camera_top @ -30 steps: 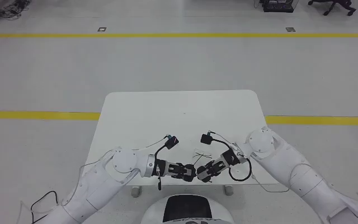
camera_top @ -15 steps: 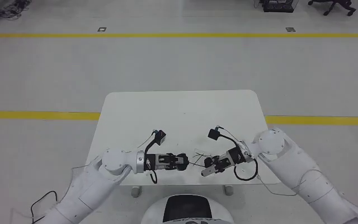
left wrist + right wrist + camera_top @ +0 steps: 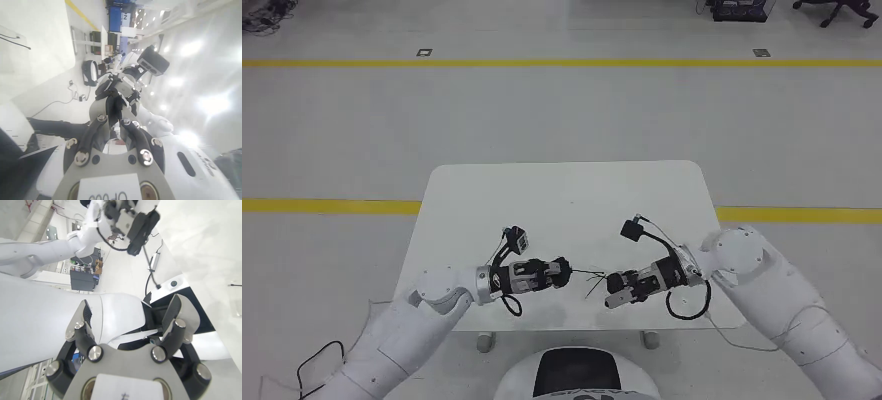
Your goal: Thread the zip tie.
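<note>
Grippers: the left gripper (image 3: 563, 270), a grey metal frame with black fingers, is pressed together on a thin, flexible black plastic zip tie (image 3: 584, 271). It sits over the near-edge strip of the smooth white rectangular table with rounded corners (image 3: 562, 195), roughly mid-width. The zip tie sticks out of the fingers as a straight, slim strand running along the table's near edge toward the right gripper (image 3: 614, 292). Its free end stops near that gripper; can't tell if they touch. The right gripper is the same build with ribbed black rubber pads, fingers spread wide and nothing between them, also over the table's near-edge strip. A few loose black ties (image 3: 594, 285) lie flat on the table between the two grippers.

Vs 1 s ago: the grippers were tip to tip, right at the table's near edge. They've now separated. The left gripper has pulled toward the table's left side and further in from the edge, taking the zip tie along. The right gripper has shifted slightly toward the table's right.
</note>
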You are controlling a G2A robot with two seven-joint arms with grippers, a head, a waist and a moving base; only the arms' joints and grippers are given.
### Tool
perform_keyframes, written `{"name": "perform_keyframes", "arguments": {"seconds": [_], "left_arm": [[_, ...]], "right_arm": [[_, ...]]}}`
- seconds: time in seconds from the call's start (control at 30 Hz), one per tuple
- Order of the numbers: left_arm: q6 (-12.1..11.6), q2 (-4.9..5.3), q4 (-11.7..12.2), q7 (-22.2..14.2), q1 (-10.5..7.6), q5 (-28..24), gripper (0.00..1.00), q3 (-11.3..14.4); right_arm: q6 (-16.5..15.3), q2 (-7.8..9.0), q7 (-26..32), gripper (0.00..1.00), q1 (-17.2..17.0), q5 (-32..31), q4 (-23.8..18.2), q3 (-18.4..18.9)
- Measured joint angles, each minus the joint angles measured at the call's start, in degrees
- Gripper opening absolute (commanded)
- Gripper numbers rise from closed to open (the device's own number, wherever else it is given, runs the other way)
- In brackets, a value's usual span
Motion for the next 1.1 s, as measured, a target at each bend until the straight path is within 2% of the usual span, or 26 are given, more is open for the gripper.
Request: {"name": "perform_keyframes", "arguments": {"seconds": [0.13, 0.23, 0.47, 0.63, 0.9, 1.0, 1.1], "left_arm": [[-1.8, -0.44, 2.5, -2.0, 0.22, -6.7, 0.0, -0.1], [-2.3, -0.7, 3.7, -2.4, 0.04, -8.3, 0.0, 0.1], [-3.1, -1.09, 4.9, -2.2, -0.42, -8.8, 0.0, 0.5], [-3.6, -1.27, 5.5, -0.5, -0.19, -8.8, 0.0, 0.4], [-3.8, -1.27, 5.5, -0.1, -0.32, -7.9, 0.0, 0.3], [-3.1, -1.47, 5.0, 1.6, 0.03, -8.7, 0.0, 0.6], [-2.5, -1.76, 5.0, 2.7, 0.42, -10.3, 0.0, 1.0]], "right_arm": [[0.0, -0.76, 1.1, 1.0, -2.3, 3.1, 0.0, 3.9], [0.0, -1.62, 1.0, 1.0, -2.8, 6.0, 1.9, 4.7], [0.0, -3.66, 1.0, 1.0, -1.9, 11.2, 8.8, 4.4], [0.0, -4.99, 1.0, 1.0, -0.1, 12.5, 13.9, 2.3], [0.0, -5.01, 1.0, 1.0, -0.1, 12.6, 13.9, 2.2], [0.0, -5.08, -0.2, 1.0, -0.3, 11.9, 13.2, 2.1], [0.0, -5.32, 0.0, 1.0, -0.3, 13.9, 14.6, 2.1]]}}
